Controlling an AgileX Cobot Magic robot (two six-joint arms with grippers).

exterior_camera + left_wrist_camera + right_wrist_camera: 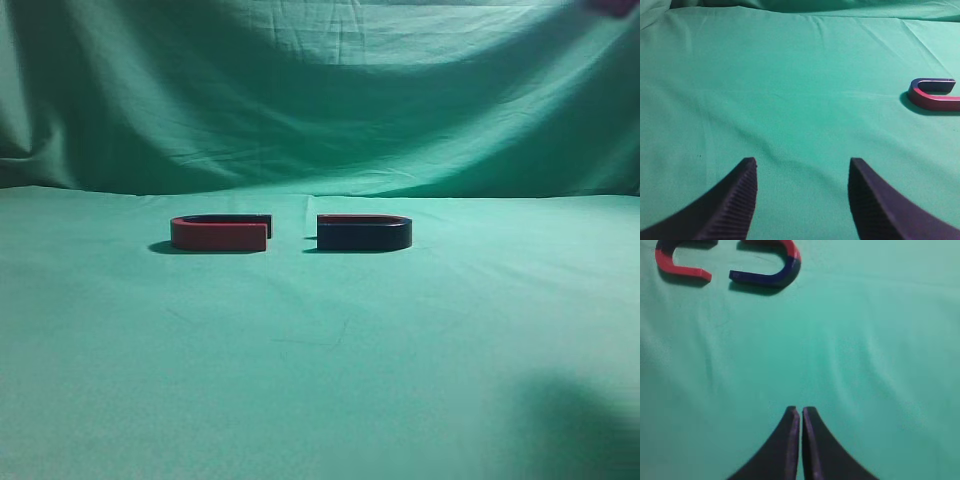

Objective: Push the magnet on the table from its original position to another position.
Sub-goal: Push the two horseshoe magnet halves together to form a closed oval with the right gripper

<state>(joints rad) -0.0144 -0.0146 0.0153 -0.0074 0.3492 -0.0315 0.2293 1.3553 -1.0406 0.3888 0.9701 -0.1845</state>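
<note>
Right gripper (800, 412) first: its two dark fingers are pinched tight together, only a hairline between them, clenched on nothing, hanging over bare green cloth. The magnet (771, 270) lies well ahead of those tips and a little to their left, flat on the table (880, 350), its blue arm on the near side, the curved end pointing right and its open end facing left. Just beyond that open end, with a small gap between, sits the second horseshoe magnet (677, 265), red side nearest, mouth turned toward the first one. Over to the left gripper (802, 172): fingers spread wide, released, nothing between them. From the front, the magnet (364, 233) rests mid-table, right of its red-sided neighbour (220, 233), before the draped green backdrop (320, 90).
</note>
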